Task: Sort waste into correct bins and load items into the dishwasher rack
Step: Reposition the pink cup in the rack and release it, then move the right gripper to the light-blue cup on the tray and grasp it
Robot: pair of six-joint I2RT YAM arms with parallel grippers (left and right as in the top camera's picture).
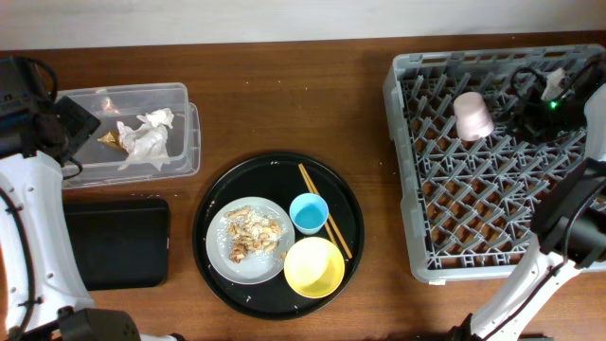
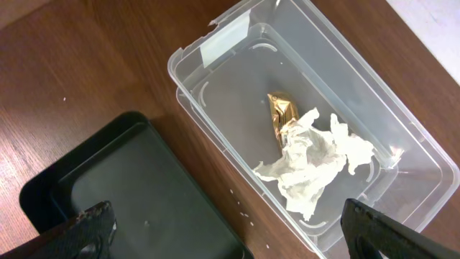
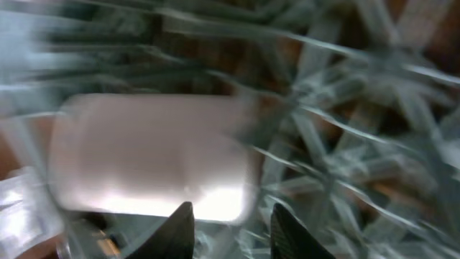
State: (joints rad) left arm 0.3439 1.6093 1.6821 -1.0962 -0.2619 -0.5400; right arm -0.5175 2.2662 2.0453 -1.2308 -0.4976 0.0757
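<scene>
The small pink cup (image 1: 472, 116) (image 3: 151, 155) lies on its side among the pegs at the back of the dishwasher rack (image 1: 492, 237). My right gripper (image 1: 511, 116) (image 3: 233, 230) is just beside it, jaws apart, with only rack showing between the fingertips. My left gripper (image 1: 83, 121) (image 2: 226, 234) hangs wide open over the clear tub (image 1: 180, 95) (image 2: 187, 57), which holds crumpled tissue (image 1: 147, 140) (image 2: 313, 162) and a gold wrapper (image 1: 111, 138) (image 2: 282, 115). The grey-white plate (image 1: 222, 256) carries food scraps (image 1: 251, 235). A blue cup (image 1: 309, 212) and a yellow bowl (image 1: 313, 266) sit beside it.
Plate, cup and bowl rest on a large round black tray (image 1: 213, 275), with wooden chopsticks (image 1: 308, 180) lying across it. A shallow black rectangular tray (image 1: 114, 242) (image 2: 129, 187) sits just in front of the tub. The right wrist view is blurred.
</scene>
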